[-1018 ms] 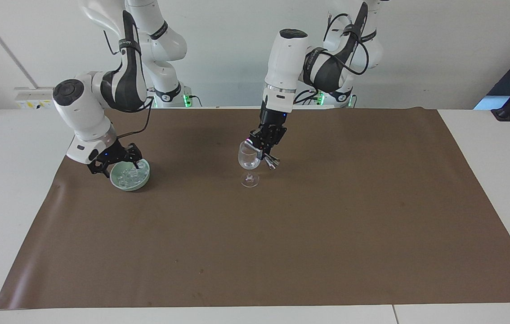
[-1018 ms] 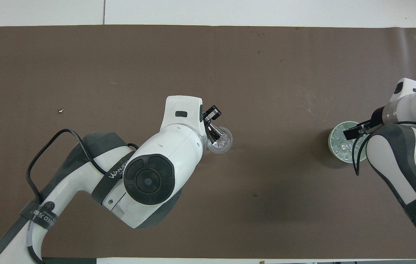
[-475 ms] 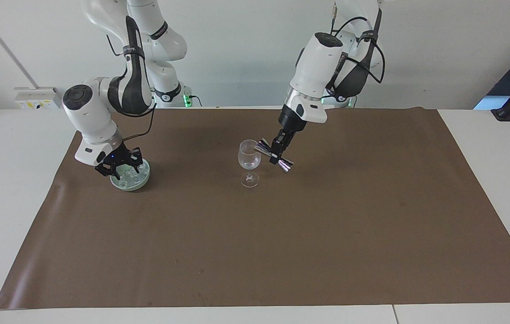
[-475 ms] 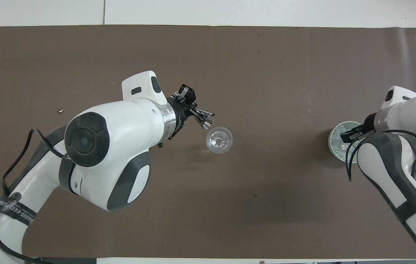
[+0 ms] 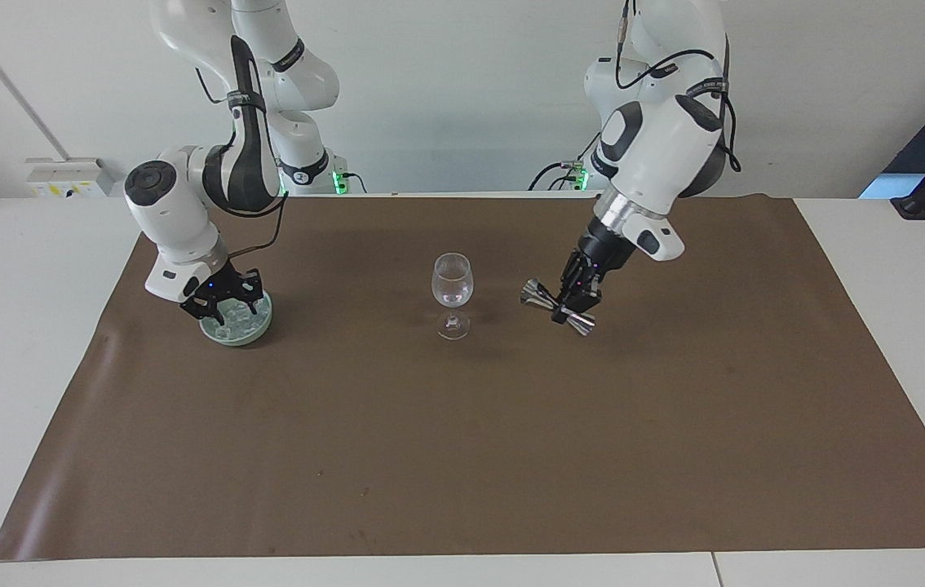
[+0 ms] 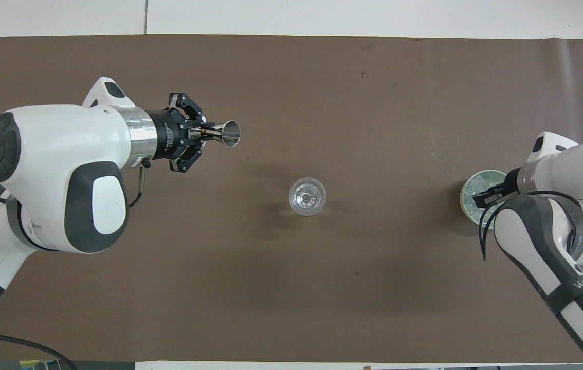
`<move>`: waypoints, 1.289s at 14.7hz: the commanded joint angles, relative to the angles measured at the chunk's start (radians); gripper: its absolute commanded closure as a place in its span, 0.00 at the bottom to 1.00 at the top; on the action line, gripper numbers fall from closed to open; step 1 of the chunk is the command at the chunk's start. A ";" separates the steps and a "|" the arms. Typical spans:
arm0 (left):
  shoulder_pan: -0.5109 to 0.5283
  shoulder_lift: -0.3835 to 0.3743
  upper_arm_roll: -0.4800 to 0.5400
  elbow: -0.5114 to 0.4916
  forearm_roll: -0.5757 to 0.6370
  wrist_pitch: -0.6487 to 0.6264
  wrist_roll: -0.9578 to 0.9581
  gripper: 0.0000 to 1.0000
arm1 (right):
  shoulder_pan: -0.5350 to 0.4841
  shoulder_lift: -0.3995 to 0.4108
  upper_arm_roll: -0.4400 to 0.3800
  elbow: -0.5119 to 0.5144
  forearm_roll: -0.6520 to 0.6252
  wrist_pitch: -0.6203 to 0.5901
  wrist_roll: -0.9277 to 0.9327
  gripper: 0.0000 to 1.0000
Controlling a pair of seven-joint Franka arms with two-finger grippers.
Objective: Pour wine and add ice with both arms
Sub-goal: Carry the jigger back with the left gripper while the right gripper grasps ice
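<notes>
We see a robotics lab: two white arms bolted at a bare table before blank walls.

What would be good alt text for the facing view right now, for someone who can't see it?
A stemmed glass stands mid-table on a brown mat between two white robot arms. The left gripper holds a metal jigger tilted above the mat beside the glass, toward the left arm's end, while the right gripper reaches into a green bowl of ice.
</notes>
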 commanded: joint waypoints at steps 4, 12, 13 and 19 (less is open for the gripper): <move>0.232 -0.002 -0.010 -0.036 -0.271 -0.098 0.273 1.00 | -0.017 0.003 0.005 -0.046 0.016 0.050 0.003 0.38; 0.559 0.060 -0.010 -0.097 -0.655 -0.294 0.534 1.00 | -0.049 -0.008 0.005 -0.089 0.016 0.064 -0.019 0.45; 0.588 0.061 -0.010 -0.111 -0.706 -0.295 0.545 1.00 | -0.049 -0.008 0.005 -0.089 0.016 0.064 -0.017 0.47; 0.709 0.080 -0.010 -0.254 -0.955 -0.364 0.783 1.00 | -0.046 -0.008 0.007 -0.089 0.016 0.064 -0.017 0.56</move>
